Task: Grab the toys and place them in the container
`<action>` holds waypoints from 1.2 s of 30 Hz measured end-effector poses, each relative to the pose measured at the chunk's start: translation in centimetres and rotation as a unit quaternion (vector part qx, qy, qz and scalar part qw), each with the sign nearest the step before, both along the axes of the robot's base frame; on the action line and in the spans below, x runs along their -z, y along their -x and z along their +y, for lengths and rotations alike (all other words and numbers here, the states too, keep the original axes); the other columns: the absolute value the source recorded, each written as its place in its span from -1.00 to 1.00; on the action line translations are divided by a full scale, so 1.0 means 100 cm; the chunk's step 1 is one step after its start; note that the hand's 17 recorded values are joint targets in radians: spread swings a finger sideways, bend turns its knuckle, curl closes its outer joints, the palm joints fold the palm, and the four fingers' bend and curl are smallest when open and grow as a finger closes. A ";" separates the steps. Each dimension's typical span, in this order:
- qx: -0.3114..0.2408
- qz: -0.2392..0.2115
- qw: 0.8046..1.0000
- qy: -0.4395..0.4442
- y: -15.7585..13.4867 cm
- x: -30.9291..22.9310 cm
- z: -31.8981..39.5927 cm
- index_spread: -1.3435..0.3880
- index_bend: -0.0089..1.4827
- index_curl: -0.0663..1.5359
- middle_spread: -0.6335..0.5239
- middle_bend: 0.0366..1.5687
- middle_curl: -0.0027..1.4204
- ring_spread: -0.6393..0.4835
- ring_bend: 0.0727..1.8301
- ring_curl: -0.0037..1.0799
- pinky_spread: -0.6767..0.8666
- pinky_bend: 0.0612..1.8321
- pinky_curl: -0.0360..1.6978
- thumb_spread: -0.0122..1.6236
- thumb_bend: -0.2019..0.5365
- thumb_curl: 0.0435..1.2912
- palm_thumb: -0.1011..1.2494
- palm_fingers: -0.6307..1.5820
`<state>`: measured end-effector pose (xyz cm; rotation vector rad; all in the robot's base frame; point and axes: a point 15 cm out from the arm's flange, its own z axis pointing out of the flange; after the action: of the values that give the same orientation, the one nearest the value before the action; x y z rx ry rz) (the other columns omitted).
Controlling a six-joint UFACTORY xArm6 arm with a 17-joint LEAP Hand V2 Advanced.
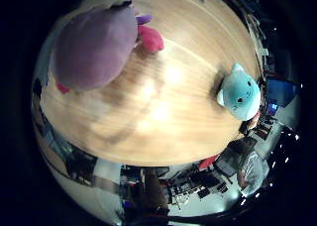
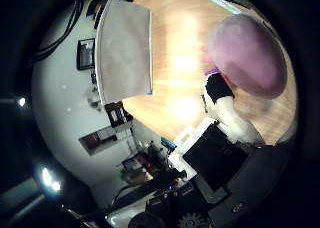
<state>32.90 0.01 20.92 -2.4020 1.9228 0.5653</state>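
A big purple plush toy point(image 1: 94, 48) with pink parts point(image 1: 151, 38) lies on the wooden table point(image 1: 158, 97). It also shows in the right thumb side palm view point(image 2: 250, 53). A small teal plush toy point(image 1: 241, 91) lies near the table's edge, away from the purple one. A grey rectangular container point(image 2: 125, 48) sits on the table near another edge. My hand point(image 2: 225, 128) is above the table. Its white and black fingers point(image 2: 222, 96) are fairly straight, and one reaches out beside the purple toy.
Beyond the table's edges are room furniture and clutter on the floor point(image 1: 168, 181). A dark framed object point(image 2: 86, 54) hangs on the wall beside the container. Bare wood lies between the two toys.
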 end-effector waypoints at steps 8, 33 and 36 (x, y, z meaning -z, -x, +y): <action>0.006 -0.013 1.000 0.000 -0.014 0.011 -0.002 -0.06 -0.67 -0.49 -0.46 -0.79 -0.54 -0.41 -0.28 -0.61 -0.10 -0.11 -0.96 0.24 -0.42 -0.27 0.36 0.13; 0.069 -0.111 0.987 -0.090 -0.043 -0.051 0.013 -0.03 0.33 0.27 -0.65 0.35 0.32 -0.46 0.48 0.27 -0.39 0.80 -0.42 0.27 -0.10 0.23 0.83 0.45; 0.052 -0.142 0.985 -0.088 -0.046 -0.086 0.024 -0.01 0.37 0.32 -0.63 0.38 0.37 -0.45 0.50 0.33 -0.38 0.82 -0.40 0.27 -0.11 0.29 0.82 0.42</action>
<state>37.50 2.42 29.53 -2.1276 1.7832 0.3495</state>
